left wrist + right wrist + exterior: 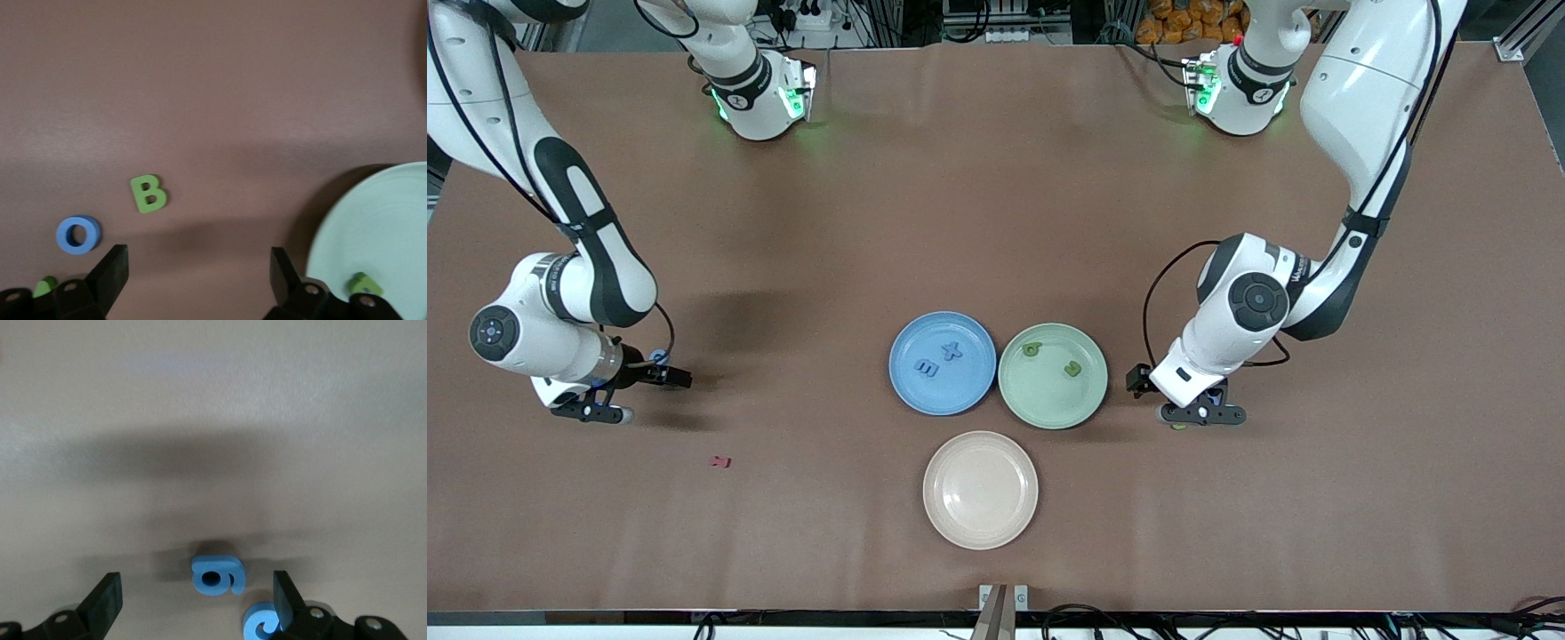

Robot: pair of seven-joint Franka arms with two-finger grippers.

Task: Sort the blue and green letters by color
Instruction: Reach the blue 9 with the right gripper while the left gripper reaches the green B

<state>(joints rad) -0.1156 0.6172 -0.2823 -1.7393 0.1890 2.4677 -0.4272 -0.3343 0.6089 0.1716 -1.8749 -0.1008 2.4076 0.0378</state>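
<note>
The blue plate [943,391] holds a blue X [951,350] and a blue E [927,367]. The green plate [1053,404] holds two green letters [1032,349] [1072,368]. My left gripper [1199,414] is open and empty, low over the table beside the green plate toward the left arm's end. Its wrist view shows the open gripper [197,280], a green B [148,193], a blue O [79,235] and a green piece [45,287] by one finger. My right gripper [594,411] is open and empty [197,603] over a blue 9 [218,575]. A blue G [261,625] lies partly hidden by one finger.
An empty beige plate [980,524] lies nearer the front camera than the two coloured plates. A small dark red letter [720,461] lies on the table near the right gripper, nearer the camera. The green plate's rim [347,220] shows in the left wrist view.
</note>
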